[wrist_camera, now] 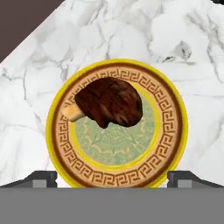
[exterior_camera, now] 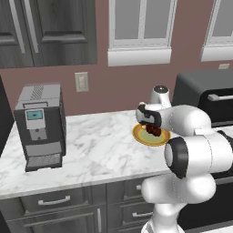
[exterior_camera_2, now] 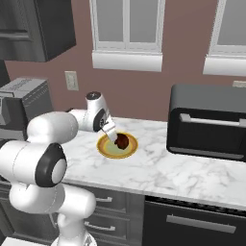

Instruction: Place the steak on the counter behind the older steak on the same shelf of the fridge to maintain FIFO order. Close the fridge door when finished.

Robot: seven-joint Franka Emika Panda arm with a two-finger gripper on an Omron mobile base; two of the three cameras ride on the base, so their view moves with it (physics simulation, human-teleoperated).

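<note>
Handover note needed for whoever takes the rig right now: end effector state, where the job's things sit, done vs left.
End effector: open, empty, hovering just above the plate, fingertips wide apart at its near rim.
The steak: dark brown chunk with a tan end, lying on the yellow patterned plate, not gripped.
Plate sits on the counter, between the coffee machine and the black oven.
Done: arm positioned over the steak.
Left: grasp the steak, carry it to the fridge, set it behind the older steak on the same shelf, close the fridge door.
</note>
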